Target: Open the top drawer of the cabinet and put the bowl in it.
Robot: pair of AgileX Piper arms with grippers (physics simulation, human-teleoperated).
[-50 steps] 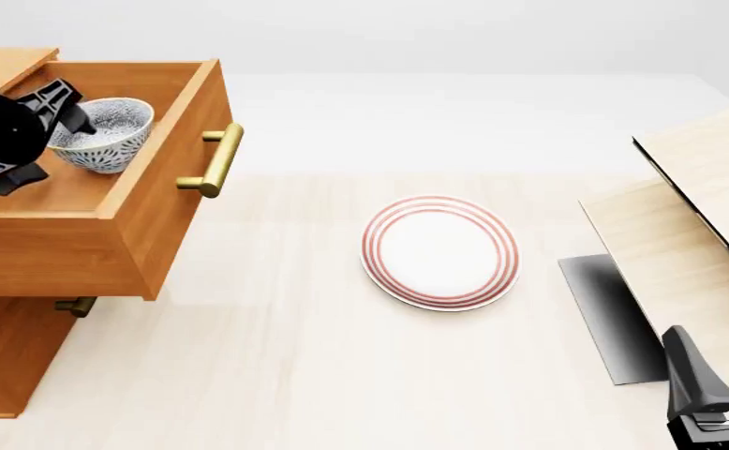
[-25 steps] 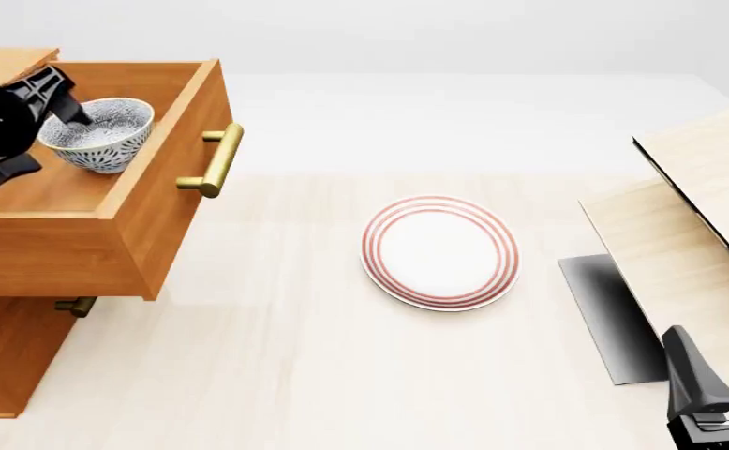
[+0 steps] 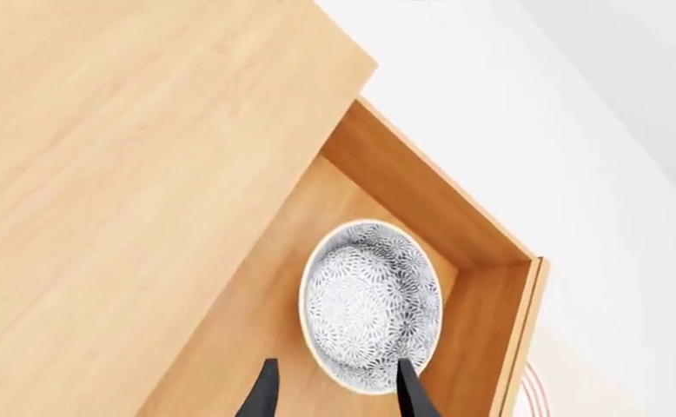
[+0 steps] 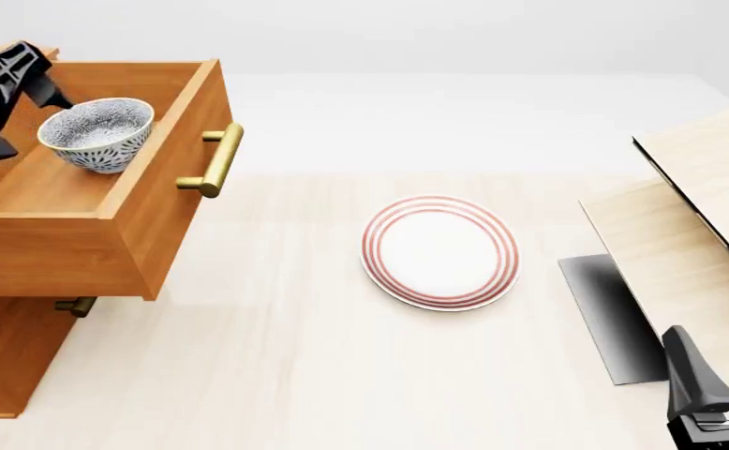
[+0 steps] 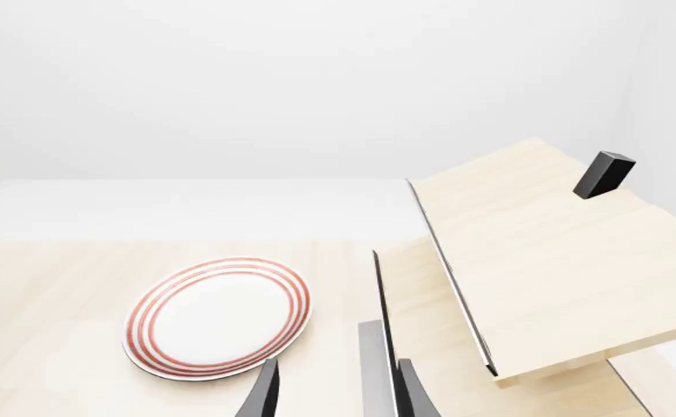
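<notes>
Cabinet [image 4: 8, 352]: orange-brown wooden chest at the left edge of the front view, standing on the pale table [image 4: 277, 375]
Top drawer [image 4: 83, 239]: pulled well out toward the table's middle, its brass bar handle [image 4: 218, 160] on the front panel; a second handle shows in shadow beneath it
Bowl [image 4: 96, 133]: speckled grey-blue and white, upright on the drawer floor, near the front panel and toward the far side wall; in the left wrist view the bowl [image 3: 371, 304] sits in the drawer's corner
Left gripper [image 4: 2, 103]: black, above the drawer's inner end beside the bowl; in the left wrist view its fingers [image 3: 264, 395] stand apart with nothing between them, one fingertip overlapping the bowl's rim in the picture, contact not discernible
Right gripper [image 5: 335, 395]: low at the near right of the table, fingers parted and empty
Plate [image 4: 441, 251]: white with red rings, flat on the table, well apart from the cabinet
Pale light-wood structure [image 4: 702, 216]: slanted boards at the right edge
</notes>
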